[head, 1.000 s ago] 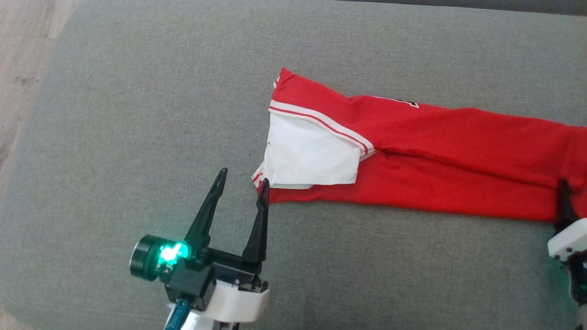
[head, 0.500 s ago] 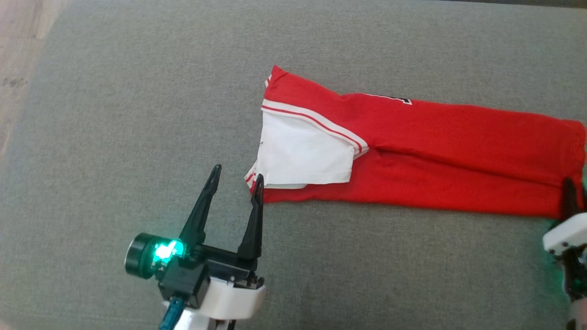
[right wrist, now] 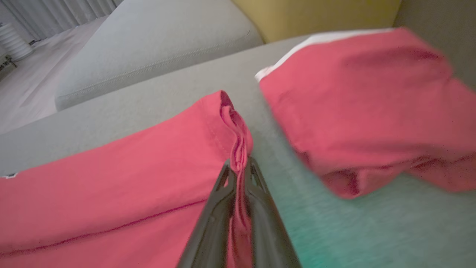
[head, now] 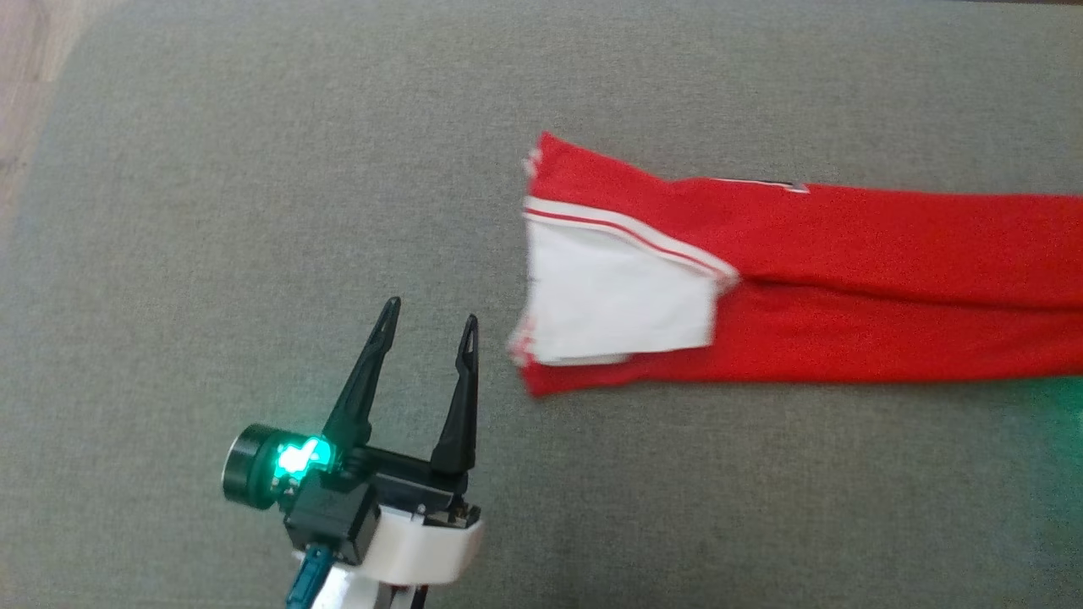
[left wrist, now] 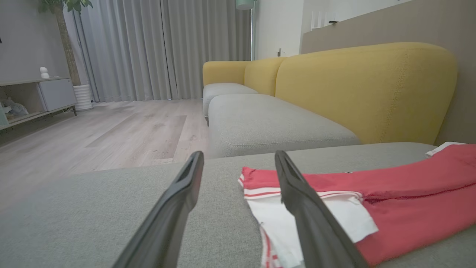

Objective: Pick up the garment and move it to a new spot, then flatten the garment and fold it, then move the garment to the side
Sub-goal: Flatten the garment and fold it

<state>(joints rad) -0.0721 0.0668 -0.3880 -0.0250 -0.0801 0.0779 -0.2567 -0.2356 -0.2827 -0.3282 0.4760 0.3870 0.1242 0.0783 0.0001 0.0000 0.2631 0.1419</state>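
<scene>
Well to the left of the garment (head: 846, 254), a strip of wooden floor (head: 15, 93) shows beyond the rounded edge of the grey cushion (head: 211, 194). A broad stretch of bare cushion lies open between that edge and the cloth. The left gripper (head: 431, 310) hovers near the garment's left end, just short of it and not touching, its fingers spread wide with nothing between them. Seen along those fingers, a second grey seat (left wrist: 267, 126), a yellow sofa back (left wrist: 364, 85) and grey curtains (left wrist: 148, 48) stand beyond the garment, well apart from it. The garment lies flat on the cushion as a long red band. Its left end shows a white panel (head: 609, 300) trimmed with a red-and-white stripe, and its right end runs off the head view's right edge. At that right end the right gripper (right wrist: 240, 163) has its fingers pressed together on a bunched fold of the red hem. Right of the pinch sits another red heap (right wrist: 372, 100), blurred, probably a separate garment, with bare cushion in the gap between.
</scene>
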